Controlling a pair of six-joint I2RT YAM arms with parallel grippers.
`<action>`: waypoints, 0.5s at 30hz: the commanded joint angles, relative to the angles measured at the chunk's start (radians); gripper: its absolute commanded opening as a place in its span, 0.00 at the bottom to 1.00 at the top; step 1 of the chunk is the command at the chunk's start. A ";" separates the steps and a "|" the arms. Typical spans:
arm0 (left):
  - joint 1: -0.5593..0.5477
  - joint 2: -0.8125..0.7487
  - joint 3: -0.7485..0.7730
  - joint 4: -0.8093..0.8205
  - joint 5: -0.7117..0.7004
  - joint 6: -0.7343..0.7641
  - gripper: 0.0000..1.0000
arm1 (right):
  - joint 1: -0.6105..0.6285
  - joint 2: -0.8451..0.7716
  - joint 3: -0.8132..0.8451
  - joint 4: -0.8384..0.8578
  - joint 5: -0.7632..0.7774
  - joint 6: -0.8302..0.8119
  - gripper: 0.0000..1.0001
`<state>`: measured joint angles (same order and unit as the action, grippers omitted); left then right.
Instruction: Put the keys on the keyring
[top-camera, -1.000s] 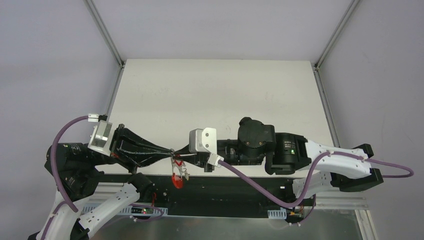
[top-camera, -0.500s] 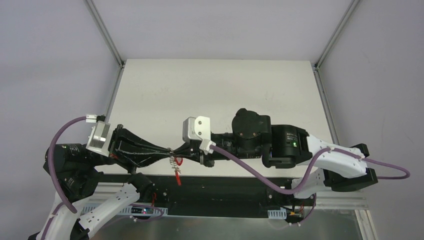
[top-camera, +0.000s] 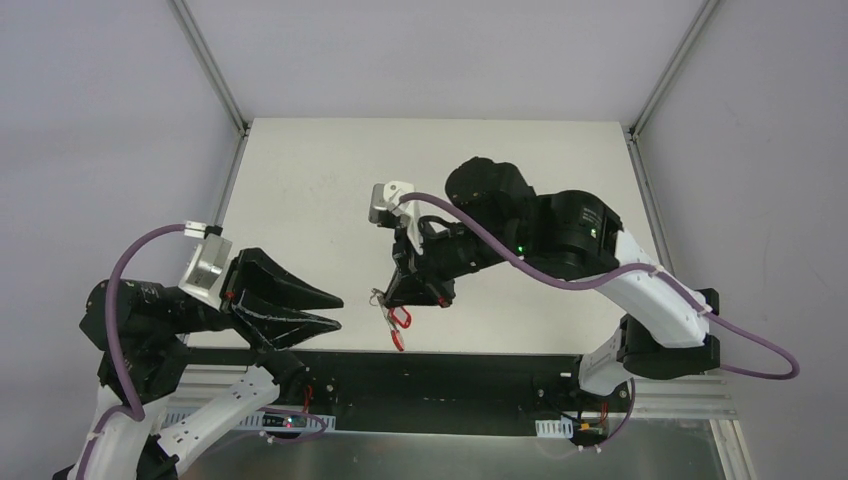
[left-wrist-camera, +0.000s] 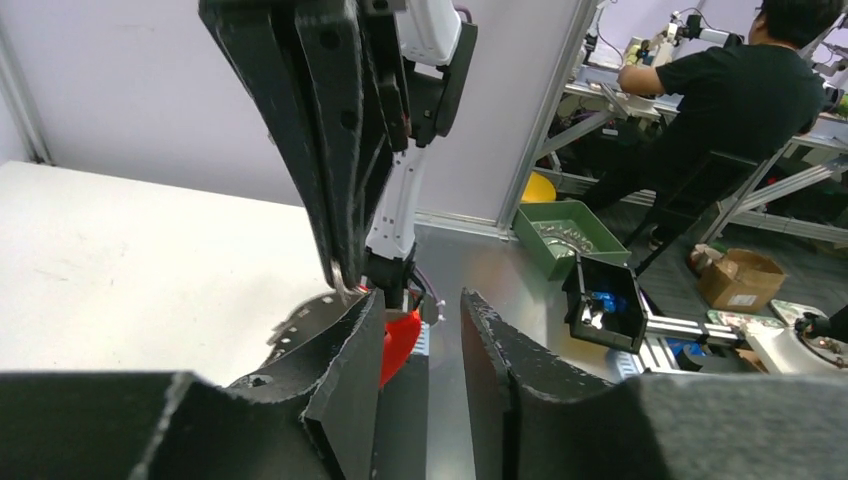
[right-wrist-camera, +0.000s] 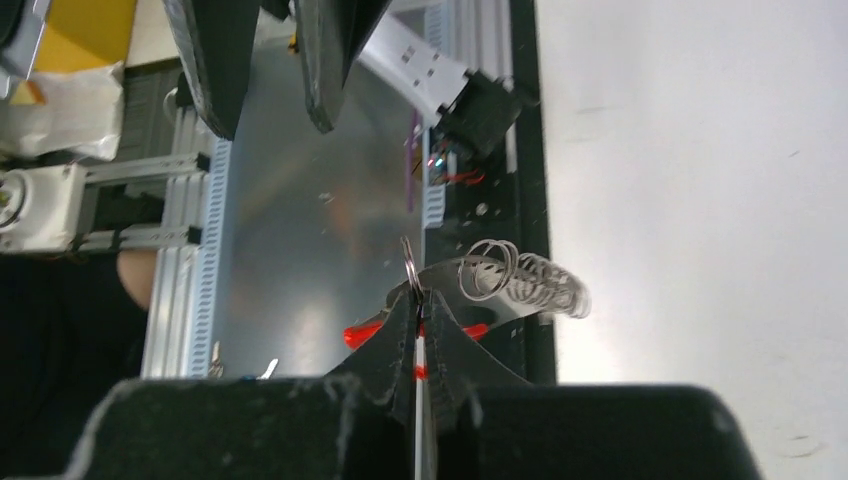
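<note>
At the near edge of the table (top-camera: 330, 190), just past the arm bases, the right claw (top-camera: 393, 291) has the whole bunch dangling off its tip. The keys (top-camera: 381, 297) are tiny from above, just a few silvery bits with a red tag (top-camera: 398, 326) under them. The bunch's long axis runs toward the near edge, and the red tag's tip points back at the bases.

The right wrist view is clearer. The right claw (right-wrist-camera: 415, 296) is pinched completely closed on a thin silvery keyring (right-wrist-camera: 409, 262). The ring is seen edge-on and sticks straight out past the fingertips. Just to the right of it there's a silvery wire coil (right-wrist-camera: 520, 276) lying sideways across the view, tilted a bit. Bits of red plastic (right-wrist-camera: 362, 333) peek out on both sides of the fingers. I honestly can't make out individual key shapes there, since it's all shiny and a bit blurred.

The left claw (top-camera: 340, 308) sits beside the bunch but apart from it. Its fingers are partly spread and have nothing between them. You can see that gap in its own camera (left-wrist-camera: 420, 300) too, with the red tag (left-wrist-camera: 400, 340) showing just past its left finger.

Any print on the arms is too small to read.
</note>
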<state>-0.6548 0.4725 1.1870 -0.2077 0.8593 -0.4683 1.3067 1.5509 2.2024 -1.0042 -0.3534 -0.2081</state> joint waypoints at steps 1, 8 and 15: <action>-0.003 0.054 0.025 -0.019 0.035 -0.053 0.34 | -0.015 0.039 0.054 -0.165 -0.178 0.055 0.00; -0.004 0.131 -0.006 -0.047 0.090 -0.122 0.37 | -0.055 0.016 -0.053 -0.155 -0.349 0.066 0.00; -0.003 0.178 -0.049 -0.083 0.158 -0.173 0.37 | -0.087 0.045 -0.075 -0.123 -0.373 0.119 0.00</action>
<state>-0.6548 0.6331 1.1454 -0.2775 0.9535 -0.5903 1.2373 1.5974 2.1189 -1.1622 -0.6628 -0.1444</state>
